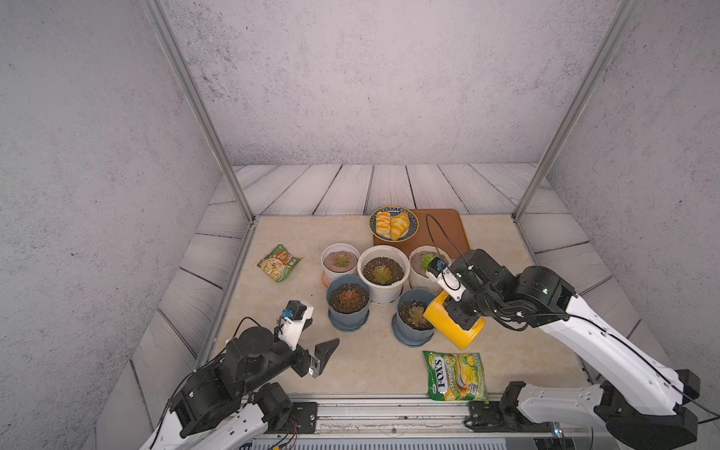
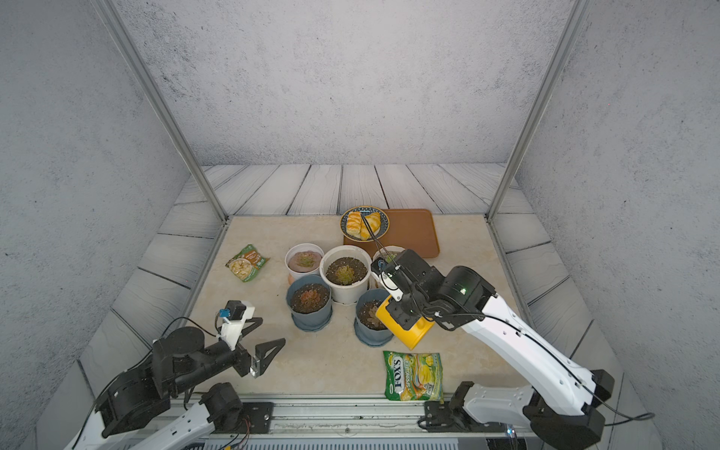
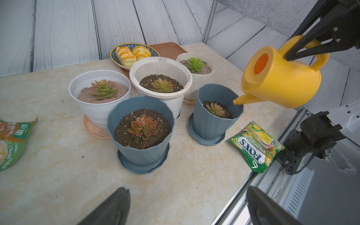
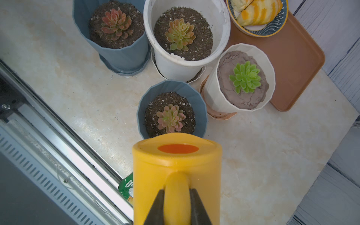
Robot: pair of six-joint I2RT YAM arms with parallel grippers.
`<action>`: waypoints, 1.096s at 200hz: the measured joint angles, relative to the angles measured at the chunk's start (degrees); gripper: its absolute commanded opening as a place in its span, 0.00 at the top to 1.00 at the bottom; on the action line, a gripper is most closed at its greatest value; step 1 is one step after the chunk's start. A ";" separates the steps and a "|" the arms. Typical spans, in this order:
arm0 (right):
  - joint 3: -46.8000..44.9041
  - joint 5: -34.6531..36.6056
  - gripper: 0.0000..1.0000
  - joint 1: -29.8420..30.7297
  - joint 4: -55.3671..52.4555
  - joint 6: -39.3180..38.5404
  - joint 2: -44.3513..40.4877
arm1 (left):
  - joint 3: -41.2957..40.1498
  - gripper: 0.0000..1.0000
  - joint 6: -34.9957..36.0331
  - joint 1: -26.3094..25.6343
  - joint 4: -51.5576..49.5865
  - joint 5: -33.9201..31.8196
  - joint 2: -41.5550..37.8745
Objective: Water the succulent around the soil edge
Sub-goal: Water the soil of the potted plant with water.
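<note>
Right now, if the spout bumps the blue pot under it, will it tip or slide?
Likely stays upright: the blue pot holds soil and sits in a wider saucer. It may slide, since the table looks smooth. It tapers downward, so a hard shove at the rim could rock it.

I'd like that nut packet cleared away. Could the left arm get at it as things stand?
Probably yes. The left gripper is open and empty, the nut packet lies flat on bare tabletop on that arm's side, and the nearest blue pot stands clear of the path.
</note>
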 measured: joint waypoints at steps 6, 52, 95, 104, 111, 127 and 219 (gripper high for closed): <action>0.00 -0.72 1.00 0.00 0.02 0.00 -0.09 | 0.00 0.02 0.00 0.00 0.00 -0.02 0.00; -1.01 -6.36 1.00 0.00 2.67 0.17 -1.27 | 0.00 0.02 0.00 0.00 0.00 -0.02 0.00; -1.90 -8.35 1.00 0.00 7.78 0.44 -0.17 | 0.00 0.01 -0.02 0.00 0.00 -0.04 0.00; -1.88 -8.37 1.00 0.00 8.74 0.44 0.46 | 0.00 0.02 -0.02 0.00 0.00 -0.04 0.00; -1.88 -8.37 1.00 0.00 9.49 0.44 1.03 | 0.00 0.02 -0.02 0.00 0.00 -0.04 0.00; -1.88 -8.31 1.00 0.00 11.02 0.42 2.47 | 0.00 0.02 -0.02 0.00 0.00 -0.04 0.00; -4.81 -2.03 1.00 0.00 18.43 1.57 2.82 | -0.04 0.02 -0.02 0.00 0.00 -0.07 -0.37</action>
